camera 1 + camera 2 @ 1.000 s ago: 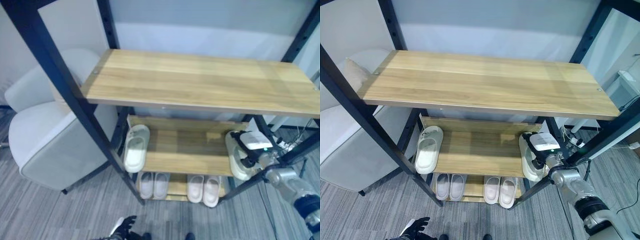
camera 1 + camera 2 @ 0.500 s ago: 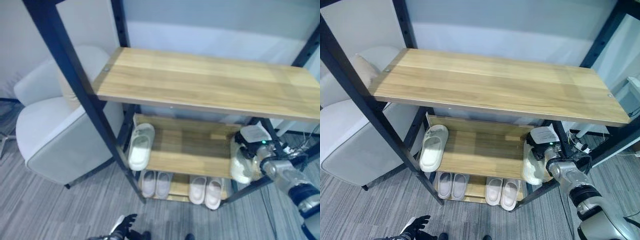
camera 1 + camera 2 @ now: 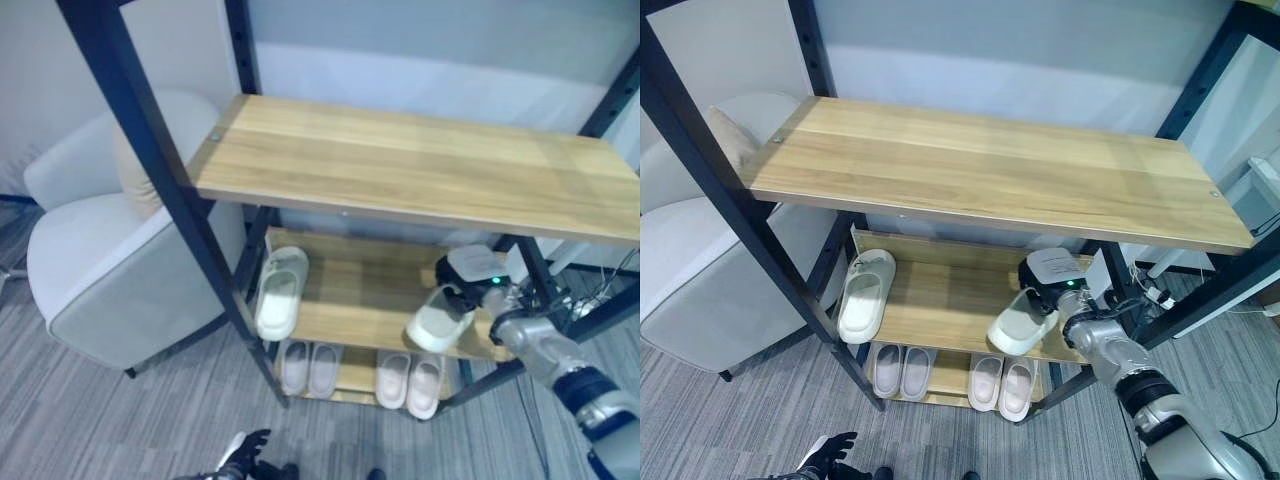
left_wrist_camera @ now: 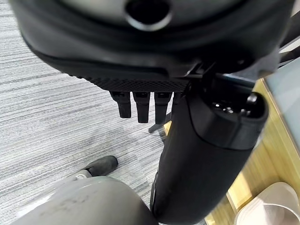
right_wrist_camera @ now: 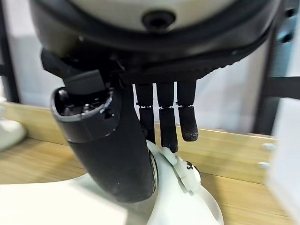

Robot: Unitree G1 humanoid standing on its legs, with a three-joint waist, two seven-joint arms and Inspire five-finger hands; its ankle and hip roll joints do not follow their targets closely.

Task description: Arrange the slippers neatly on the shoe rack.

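A pale, off-white slipper (image 3: pixel 1019 327) with a thick rounded sole and a broad closed strap sits right of centre in the right eye view, tilted, its heel end angled down-left over the middle shelf (image 3: pixel 940 300) of the shoe rack (image 3: pixel 980 165). The right hand (image 3: pixel 1050 290) has it by the strap end. In the right wrist view the thumb and the fingers (image 5: pixel 166 122) are clamped on the slipper's rim, thumb on one side and fingers curled over the other.

A matching slipper (image 3: pixel 864 308) lies flat at the left end of the same shelf, heel pointing toward the lower left of the frame, near the rack's black front post (image 3: pixel 750 210). On the bottom shelf, low in the frame, two more pale pairs stand side by side: the left pair (image 3: pixel 898 371) and the right pair (image 3: pixel 1002 384).

The wide wooden top shelf (image 3: pixel 980 170) spans the middle of the frame. A light grey armchair (image 3: pixel 700 290) stands at the left edge, on grey striped carpet (image 3: pixel 760 420).

The left hand (image 3: pixel 825 455) shows at the bottom edge, left of centre; in the left wrist view its fingers (image 4: pixel 140 105) hang straight and slightly apart, holding nothing.
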